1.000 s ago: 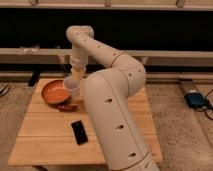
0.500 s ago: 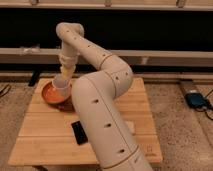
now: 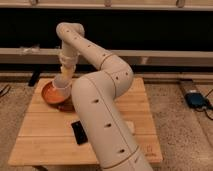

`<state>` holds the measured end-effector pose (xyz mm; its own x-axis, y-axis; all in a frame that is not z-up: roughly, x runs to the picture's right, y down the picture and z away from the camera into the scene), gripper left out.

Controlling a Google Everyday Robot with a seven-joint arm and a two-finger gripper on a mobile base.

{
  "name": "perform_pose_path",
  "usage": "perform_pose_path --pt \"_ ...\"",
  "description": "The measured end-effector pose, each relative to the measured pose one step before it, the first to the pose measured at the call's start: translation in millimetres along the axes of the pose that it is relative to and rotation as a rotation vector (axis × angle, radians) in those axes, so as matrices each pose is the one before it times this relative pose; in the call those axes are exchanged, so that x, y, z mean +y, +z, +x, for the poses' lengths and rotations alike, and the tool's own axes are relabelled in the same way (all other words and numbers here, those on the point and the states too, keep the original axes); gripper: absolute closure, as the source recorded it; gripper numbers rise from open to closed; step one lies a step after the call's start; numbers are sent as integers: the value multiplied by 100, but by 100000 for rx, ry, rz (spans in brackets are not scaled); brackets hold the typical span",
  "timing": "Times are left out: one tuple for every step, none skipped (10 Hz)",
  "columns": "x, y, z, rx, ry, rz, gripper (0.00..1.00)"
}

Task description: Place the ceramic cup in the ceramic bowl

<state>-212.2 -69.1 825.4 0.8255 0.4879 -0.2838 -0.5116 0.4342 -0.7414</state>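
The ceramic bowl (image 3: pixel 49 94), orange-brown and shallow, sits at the far left of the wooden table (image 3: pixel 45 145). My gripper (image 3: pixel 64 76) hangs from the white arm, pointing down over the bowl's right part. It is shut on the ceramic cup (image 3: pixel 62 85), a small white cup held upright at the bowl's rim height, inside the bowl's outline. The fingertips are partly hidden by the cup. I cannot tell whether the cup touches the bowl's floor.
A flat black object (image 3: pixel 79 132) lies on the table in front of the arm's base. The arm's thick links cover the table's middle. A blue device (image 3: pixel 195 99) lies on the floor at the right. A dark wall and rail run behind the table.
My gripper has carried the cup leftward, from beside the bowl's right edge to over the bowl. The arm's upper links swung left with it.
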Motion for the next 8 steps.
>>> perform_pose_path --pt "3 11 5 30 -5 -5 100" --pt "44 28 -37 37 -66 -19 100" --pt "-21 -25 9 -11 28 58 100" --pt "-49 -14 41 -8 79 27 100" --pt "-24 -36 0 -141 32 -63 100" --pt "257 15 -397 -1558 -1920 -1686 100" --pt "326 -126 -814 -3119 -2053 -1696 100" --pt "519 -591 -1460 -7076 -3372 -3171 100"
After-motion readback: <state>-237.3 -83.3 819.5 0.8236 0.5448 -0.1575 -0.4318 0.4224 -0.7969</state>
